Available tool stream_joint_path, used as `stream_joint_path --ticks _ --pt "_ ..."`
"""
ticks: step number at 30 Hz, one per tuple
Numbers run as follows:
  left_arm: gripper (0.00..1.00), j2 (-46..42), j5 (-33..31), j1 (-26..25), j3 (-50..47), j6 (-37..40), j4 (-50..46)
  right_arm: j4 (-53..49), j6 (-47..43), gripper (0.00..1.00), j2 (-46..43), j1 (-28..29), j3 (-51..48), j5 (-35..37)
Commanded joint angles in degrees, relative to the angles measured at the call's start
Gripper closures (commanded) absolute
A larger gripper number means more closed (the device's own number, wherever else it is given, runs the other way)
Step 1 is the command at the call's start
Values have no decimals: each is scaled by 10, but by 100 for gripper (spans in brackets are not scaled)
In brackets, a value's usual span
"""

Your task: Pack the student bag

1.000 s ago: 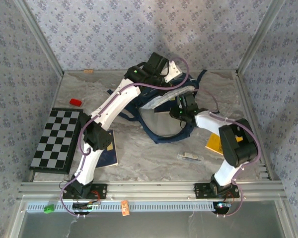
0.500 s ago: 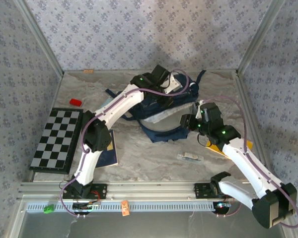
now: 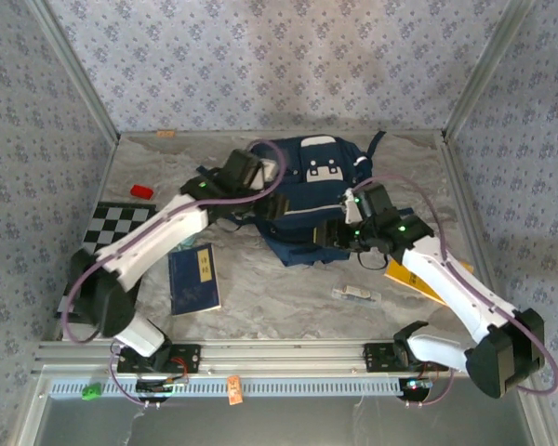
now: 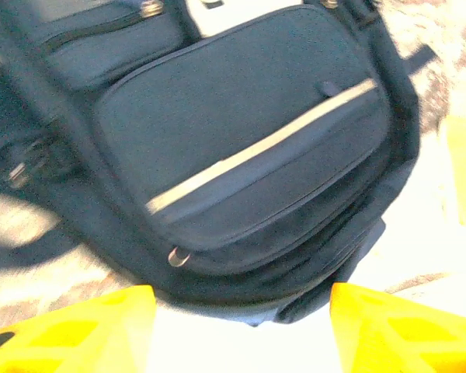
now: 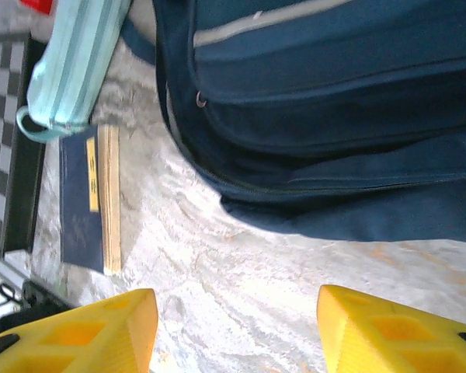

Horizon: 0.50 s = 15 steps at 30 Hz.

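– Left gripper (image 4: 241,303) state?
– Fingers wide apart, empty, facing the student bag (image 4: 241,140) front pocket.
– Right gripper (image 5: 237,303)?
– Parted as well, nothing held, over the table (image 5: 241,256) by the bag's edge. Bag lies mid-table, toward the far side; navy book (image 5: 81,202) apart from it.

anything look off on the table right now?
Nothing spilled or damaged. The student bag lies flat, slightly askew, a strap trailing toward the far-right corner. The navy book, yellow book and chessboard lie outside it. The left gripper and right gripper are open, holding nothing.
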Motion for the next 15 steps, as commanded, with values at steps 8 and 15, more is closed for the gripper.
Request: stream_joint_path --ticks 8,15 --pt "36 -152 -23 106 -214 -174 -76 133 63 42 138 122 11 5" --pt "30 -197 -40 192 -318 -208 -112 160 79 42 195 165 32 23"
